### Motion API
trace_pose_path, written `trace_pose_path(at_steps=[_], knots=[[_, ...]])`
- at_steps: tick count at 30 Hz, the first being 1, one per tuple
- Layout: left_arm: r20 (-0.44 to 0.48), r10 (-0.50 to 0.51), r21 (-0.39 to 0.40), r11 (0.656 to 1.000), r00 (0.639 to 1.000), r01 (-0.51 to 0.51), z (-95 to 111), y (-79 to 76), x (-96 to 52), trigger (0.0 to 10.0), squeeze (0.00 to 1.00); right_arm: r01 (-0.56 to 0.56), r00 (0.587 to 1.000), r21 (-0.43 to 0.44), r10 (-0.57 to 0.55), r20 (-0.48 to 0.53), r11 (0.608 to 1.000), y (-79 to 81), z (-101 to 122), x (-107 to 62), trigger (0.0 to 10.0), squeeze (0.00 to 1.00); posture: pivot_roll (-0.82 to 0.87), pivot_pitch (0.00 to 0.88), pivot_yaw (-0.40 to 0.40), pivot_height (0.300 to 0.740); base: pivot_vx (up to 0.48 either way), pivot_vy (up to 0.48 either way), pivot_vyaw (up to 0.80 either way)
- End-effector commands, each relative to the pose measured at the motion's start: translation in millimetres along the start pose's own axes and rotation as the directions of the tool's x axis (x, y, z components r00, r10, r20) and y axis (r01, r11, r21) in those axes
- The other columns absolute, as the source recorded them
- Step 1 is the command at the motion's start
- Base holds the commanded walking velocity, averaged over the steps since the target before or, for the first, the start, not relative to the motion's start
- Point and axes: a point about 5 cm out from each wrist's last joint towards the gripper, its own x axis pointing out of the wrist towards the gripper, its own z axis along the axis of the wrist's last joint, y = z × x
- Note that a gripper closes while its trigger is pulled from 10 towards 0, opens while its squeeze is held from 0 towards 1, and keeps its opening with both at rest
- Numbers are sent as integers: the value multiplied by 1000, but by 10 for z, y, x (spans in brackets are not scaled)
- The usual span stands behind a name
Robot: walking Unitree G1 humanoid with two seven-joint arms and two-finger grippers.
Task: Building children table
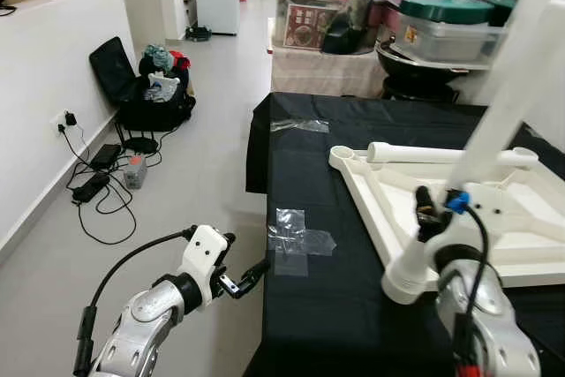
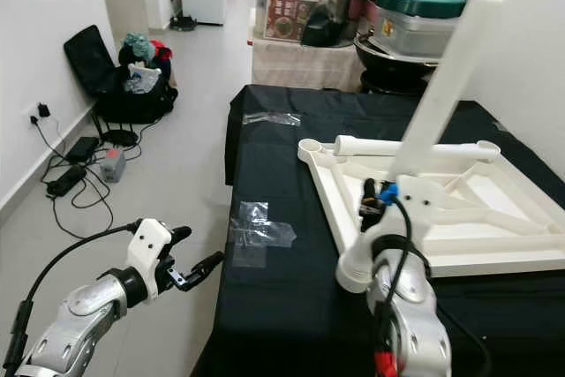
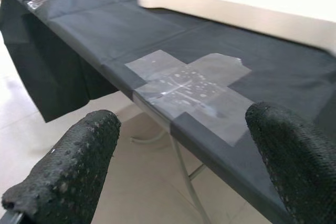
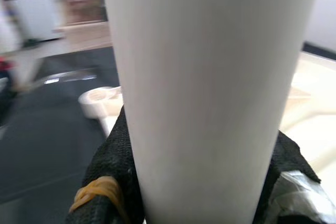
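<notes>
The right gripper (image 2: 378,209) is clamped on a white table leg (image 2: 441,94), a thick round tube held at a slant, its lower end (image 2: 353,273) near the robot and its upper end rising up and away to the right; in the right wrist view the leg (image 4: 210,93) sits between the black fingers (image 4: 107,166), which press against both sides of it. The left gripper (image 1: 240,281) is out over the floor, just off the near left edge of the table, with its fingers (image 3: 73,174) spread wide and nothing between them. The white children's tabletop (image 2: 494,258) lies upside down on the black tablecloth (image 2: 282,306), its ribbed underside facing up. A round leg socket (image 1: 342,155) is visible at its far left corner. A second white leg (image 1: 441,154) lies flat across the far edge of the tabletop. The held leg's lower end is above the near left part of the tabletop; whether it touches cannot be determined. Patches of clear tape (image 1: 296,240) are stuck to the cloth near the left edge, with another strip (image 1: 300,125) farther back. On the floor to the left are an open suitcase (image 1: 146,94) with clothing and a cluster of cables (image 1: 101,187) by the wall.
</notes>
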Motion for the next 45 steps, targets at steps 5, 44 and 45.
trace_pose_path(at_steps=[5, 44, 45], knots=[[-12, -4, 15, 1000, 1000, 4, -20, -11, 6, 10000, 0, 227, 953, -96, -241, -182, 969, -383, -332, 51, 0, 0, 30, 0, -44, 740, 0, 0, 0], [0, 13, 32, 999, 1000, -13, -5, 48, 48, 10000, 0, -886, 460, -119, 883, -97, 448, 1206, 80, 520, 10000, 0, 118, 0, -92, 740, 0, 0, 0], [2, 16, 33, 999, 1000, -16, -2, 52, 46, 10000, 0, -843, 537, -105, 836, -115, 527, 1216, 46, 622, 1412, 0, 126, 0, -95, 740, 0, 0, 0]])
